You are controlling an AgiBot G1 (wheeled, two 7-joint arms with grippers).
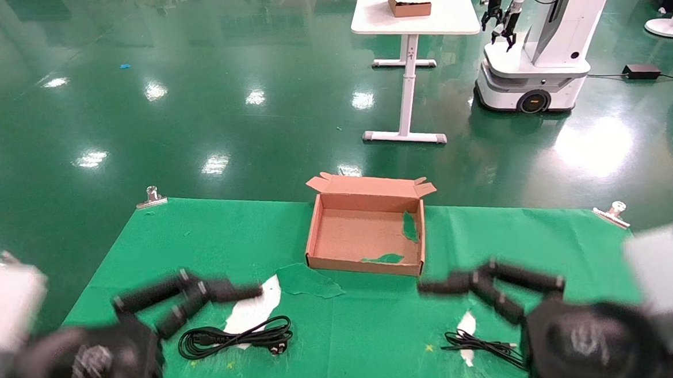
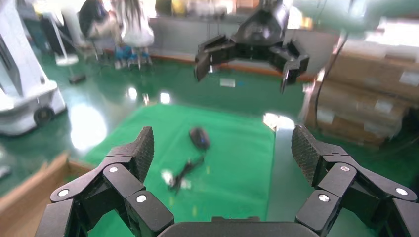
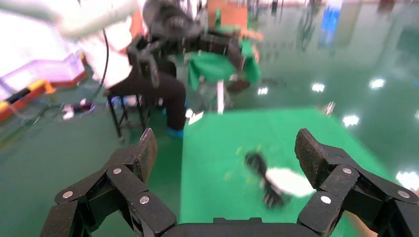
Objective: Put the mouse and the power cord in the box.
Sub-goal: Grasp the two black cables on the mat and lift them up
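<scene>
Both end effectors, left (image 1: 204, 302) and right (image 1: 473, 291), spread empty near the box (image 1: 316, 236); floppy power cord (image 1: 235, 336): pinch its bundled middle

Shiny green floor (image 1: 221, 74) everywhere, with ceiling lights glaring off it in patches. Out past the green cloth (image 1: 378, 325), a white desk (image 1: 413, 12) on a thin leg with a small brown box (image 1: 409, 3) on top. Another white wheeled robot (image 1: 537, 57) is parked beside that desk.
</scene>
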